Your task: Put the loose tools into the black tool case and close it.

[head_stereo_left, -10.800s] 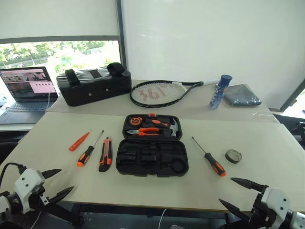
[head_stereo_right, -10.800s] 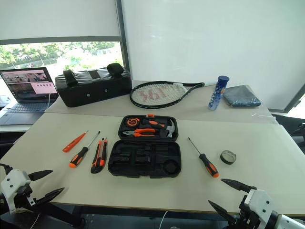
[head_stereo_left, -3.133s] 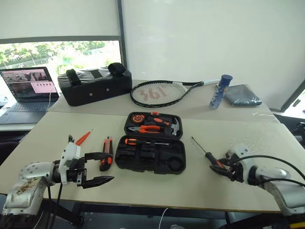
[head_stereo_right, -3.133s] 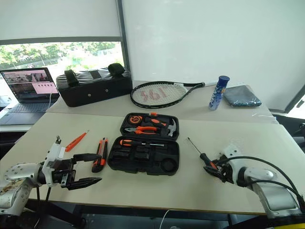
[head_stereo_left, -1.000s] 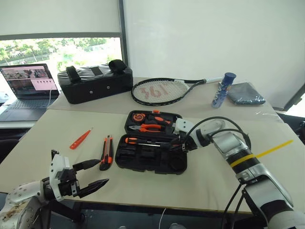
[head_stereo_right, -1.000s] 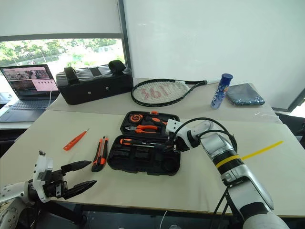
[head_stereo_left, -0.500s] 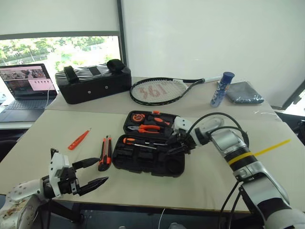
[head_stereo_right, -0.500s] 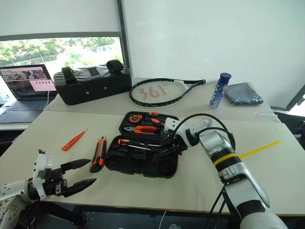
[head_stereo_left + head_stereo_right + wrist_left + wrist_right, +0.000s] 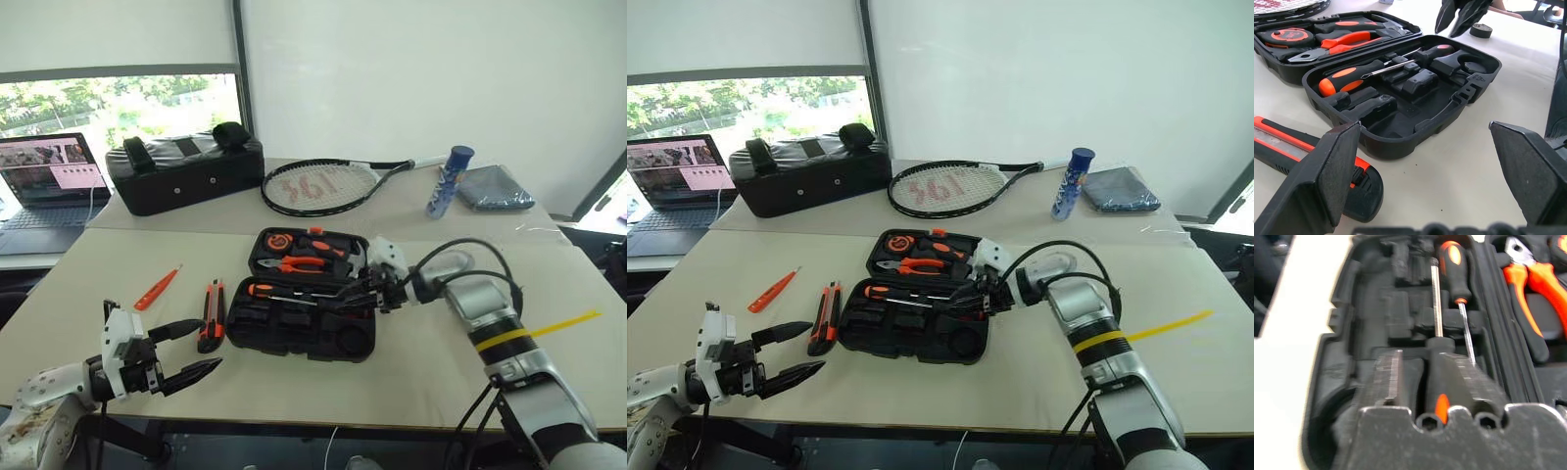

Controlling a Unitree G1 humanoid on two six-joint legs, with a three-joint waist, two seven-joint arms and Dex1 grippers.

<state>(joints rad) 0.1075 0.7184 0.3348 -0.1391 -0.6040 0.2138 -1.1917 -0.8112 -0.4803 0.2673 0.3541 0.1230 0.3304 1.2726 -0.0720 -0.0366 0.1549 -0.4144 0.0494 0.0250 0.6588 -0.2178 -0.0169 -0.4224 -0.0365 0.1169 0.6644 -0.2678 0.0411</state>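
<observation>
1. Two screwdrivers (image 9: pixel 1352 76) lie side by side in the near tray of the open black tool case (image 9: pixel 299 328), which sits at table centre.
2. Right gripper (image 9: pixel 370 295) reaches in from 3 o'clock over the case's right end; in the right wrist view its fingers are parted over the second screwdriver's handle (image 9: pixel 1440 377).
3. Left gripper (image 9: pixel 186 351) hovers at 8 o'clock of the case, jaws spread wide and empty.
4. Utility knife (image 9: pixel 211 315) lies just left of the case; small orange screwdriver (image 9: pixel 157 288) farther out at 9 o'clock.
5. Tape roll (image 9: pixel 1480 30) lies beyond the case's right end.

Red "361", probably, on the racket strings (image 9: pixel 312 187)
</observation>
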